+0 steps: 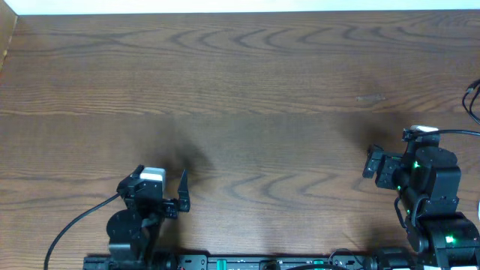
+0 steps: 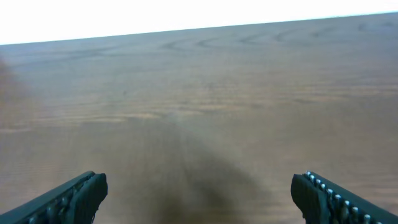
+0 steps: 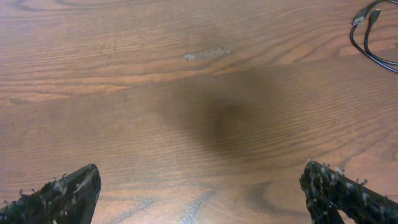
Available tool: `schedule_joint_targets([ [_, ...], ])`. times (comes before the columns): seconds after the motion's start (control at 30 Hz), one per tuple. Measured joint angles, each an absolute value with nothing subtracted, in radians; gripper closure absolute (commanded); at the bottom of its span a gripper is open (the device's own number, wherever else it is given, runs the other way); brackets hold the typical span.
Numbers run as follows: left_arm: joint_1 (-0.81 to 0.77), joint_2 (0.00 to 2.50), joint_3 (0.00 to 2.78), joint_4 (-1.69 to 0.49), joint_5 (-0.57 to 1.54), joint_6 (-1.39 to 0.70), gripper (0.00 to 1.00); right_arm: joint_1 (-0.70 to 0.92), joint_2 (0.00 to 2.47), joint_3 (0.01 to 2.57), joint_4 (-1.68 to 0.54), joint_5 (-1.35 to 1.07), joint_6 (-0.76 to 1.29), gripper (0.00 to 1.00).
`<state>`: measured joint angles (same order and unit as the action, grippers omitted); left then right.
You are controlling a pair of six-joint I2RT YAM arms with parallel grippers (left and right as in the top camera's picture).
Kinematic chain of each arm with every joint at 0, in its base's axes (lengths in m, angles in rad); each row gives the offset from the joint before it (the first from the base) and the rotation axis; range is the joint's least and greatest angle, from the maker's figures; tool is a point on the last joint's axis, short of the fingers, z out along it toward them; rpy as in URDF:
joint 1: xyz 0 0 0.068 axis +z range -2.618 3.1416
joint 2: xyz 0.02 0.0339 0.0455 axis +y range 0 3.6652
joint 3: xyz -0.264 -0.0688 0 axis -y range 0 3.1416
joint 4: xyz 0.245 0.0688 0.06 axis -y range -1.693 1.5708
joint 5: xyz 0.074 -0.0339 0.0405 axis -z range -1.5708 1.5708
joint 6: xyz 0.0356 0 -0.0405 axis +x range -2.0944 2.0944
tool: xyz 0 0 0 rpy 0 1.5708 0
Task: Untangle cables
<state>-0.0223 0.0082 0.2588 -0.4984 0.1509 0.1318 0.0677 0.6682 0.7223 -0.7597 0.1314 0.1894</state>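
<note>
**Showing two robot arms with spread end effectors and one cord off to the side**

A brown wood-grain worktop [image 1: 240,75] fills the overhead view. Two black robot arms sit along its near edge, one at the left and one at the right.

The left end effector [image 2: 199,185] has its two dark ribbed fingers wide apart, gripping nothing, with only wood beneath. The right end effector [image 3: 200,174] is also wide apart, its two fingers closed on nothing.

One thin black cord [image 3: 359,20] lies on the wood ahead of the right end effector and to its right, well apart from it, near the worktop's right edge. It bends into a narrow loop that runs out of frame, and two small plug ends lie side by side. One pale scuff mark [image 3: 208,54] shows on the wood ahead of the right end effector.
</note>
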Motion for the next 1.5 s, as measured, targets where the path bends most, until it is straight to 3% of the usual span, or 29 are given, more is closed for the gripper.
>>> schedule_joint_targets([
  [1.17,-0.022,0.009,0.019,0.007,0.150,0.132,0.00,0.068,0.669,0.722,-0.760,0.132,0.189,0.01],
  [1.5,-0.022,0.009,0.008,0.010,0.150,0.132,0.00,0.068,0.669,0.722,-0.760,0.132,0.189,0.01],
])
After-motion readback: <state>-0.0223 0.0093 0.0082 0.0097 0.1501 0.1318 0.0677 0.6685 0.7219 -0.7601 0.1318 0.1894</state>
